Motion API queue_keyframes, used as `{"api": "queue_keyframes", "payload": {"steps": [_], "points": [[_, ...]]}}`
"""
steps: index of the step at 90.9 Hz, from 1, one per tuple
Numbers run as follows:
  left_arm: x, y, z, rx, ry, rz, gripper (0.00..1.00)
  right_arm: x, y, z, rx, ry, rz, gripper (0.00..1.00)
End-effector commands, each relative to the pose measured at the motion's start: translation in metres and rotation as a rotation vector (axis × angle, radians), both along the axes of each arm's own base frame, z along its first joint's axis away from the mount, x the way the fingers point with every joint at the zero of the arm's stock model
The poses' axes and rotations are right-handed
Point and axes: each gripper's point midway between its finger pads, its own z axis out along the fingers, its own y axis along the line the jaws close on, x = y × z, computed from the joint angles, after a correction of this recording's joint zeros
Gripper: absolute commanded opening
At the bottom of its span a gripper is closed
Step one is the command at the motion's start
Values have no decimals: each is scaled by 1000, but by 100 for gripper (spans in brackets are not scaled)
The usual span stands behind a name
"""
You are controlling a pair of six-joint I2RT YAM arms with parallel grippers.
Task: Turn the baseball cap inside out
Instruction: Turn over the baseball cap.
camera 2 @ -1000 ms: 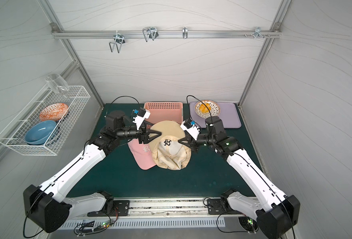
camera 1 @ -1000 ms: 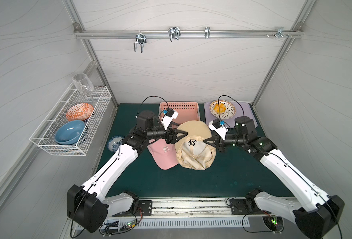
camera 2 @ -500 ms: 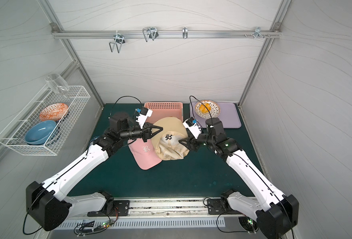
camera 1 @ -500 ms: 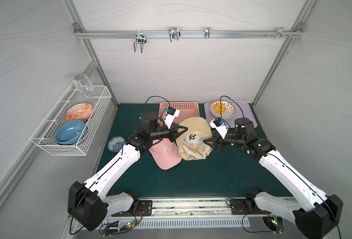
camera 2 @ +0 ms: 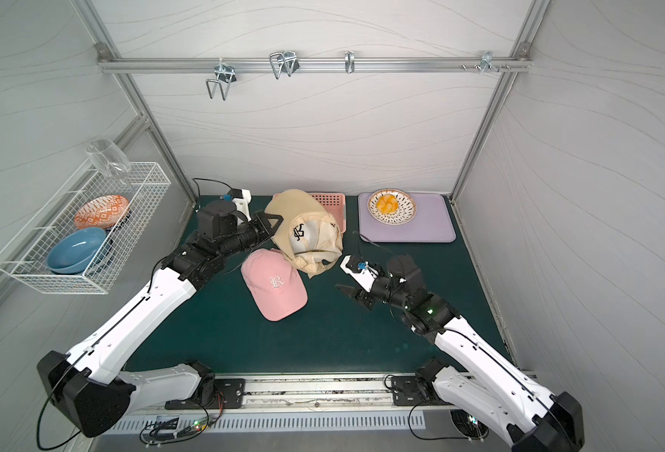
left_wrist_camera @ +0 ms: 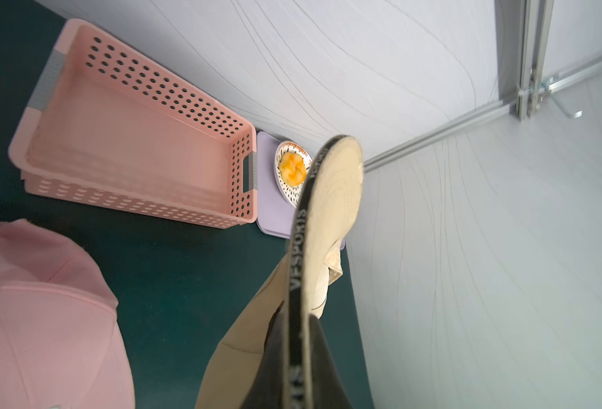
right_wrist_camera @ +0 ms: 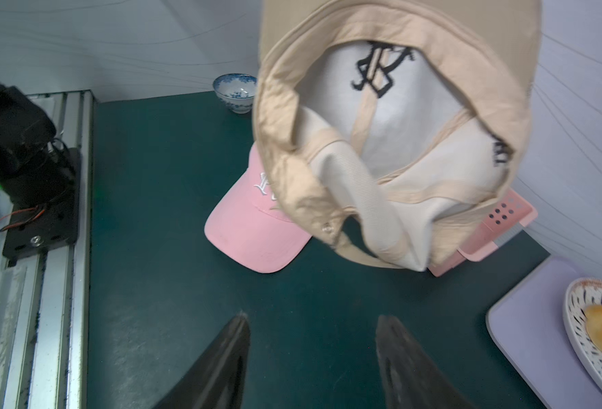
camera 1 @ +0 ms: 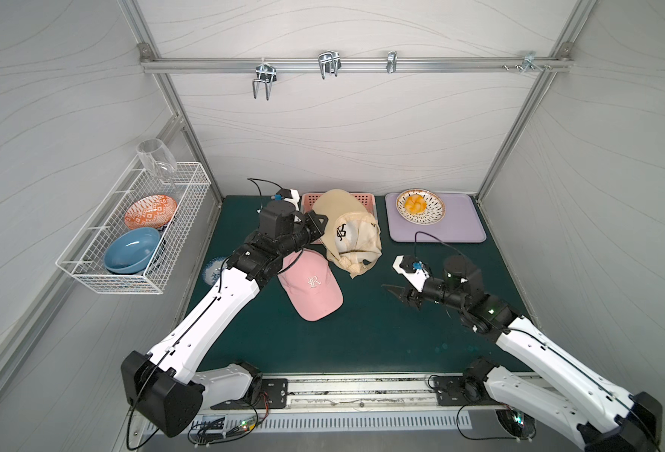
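The beige baseball cap (camera 1: 352, 231) (camera 2: 307, 235) hangs in the air over the back of the green mat. My left gripper (camera 1: 321, 221) (camera 2: 276, 221) (left_wrist_camera: 297, 318) is shut on its brim (left_wrist_camera: 335, 184). The right wrist view looks at the baseball cap (right_wrist_camera: 391, 124) from below, with white lining, black logo stitching and a dangling back strap showing. Well apart from it, toward the front right, my right gripper (camera 1: 399, 297) (camera 2: 352, 296) (right_wrist_camera: 312, 318) is open and holds nothing.
A pink cap (camera 1: 311, 285) (camera 2: 276, 283) (right_wrist_camera: 253, 219) lies on the mat below the beige one. Behind are a pink basket (camera 1: 366, 198) (left_wrist_camera: 133, 141) and a purple tray (camera 1: 460, 227) bearing a plate (camera 1: 438, 211). A small bowl (camera 1: 211, 270) sits at the mat's left edge.
My left gripper shut on the brim and lifted the beige cap up and back. My right gripper let go of the cap, opened and drew back to the front right.
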Motion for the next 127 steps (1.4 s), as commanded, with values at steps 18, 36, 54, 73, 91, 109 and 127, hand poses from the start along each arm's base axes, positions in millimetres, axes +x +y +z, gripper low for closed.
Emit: {"api": "queue_keyframes", "payload": {"steps": [18, 36, 54, 73, 91, 109, 127], "points": [[2, 7, 11, -161, 112, 153, 0, 17, 37, 16, -30, -342, -53, 57], [1, 2, 9, -180, 125, 139, 0, 30, 55, 11, -103, -414, -91, 54], [0, 1, 6, -180, 132, 135, 0, 42, 58, 11, -130, -466, -154, 52], [0, 1, -2, -172, 143, 140, 0, 44, 53, 18, -119, -497, -186, 53], [-3, -11, 1, -209, 153, 80, 0, 51, 59, 12, -144, -517, -199, 51], [-4, -14, -2, -202, 149, 56, 0, 54, 63, 2, -169, -499, -171, 31], [10, -16, 17, 35, -75, -44, 0, 14, 52, -13, -223, -290, 35, 5]]}}
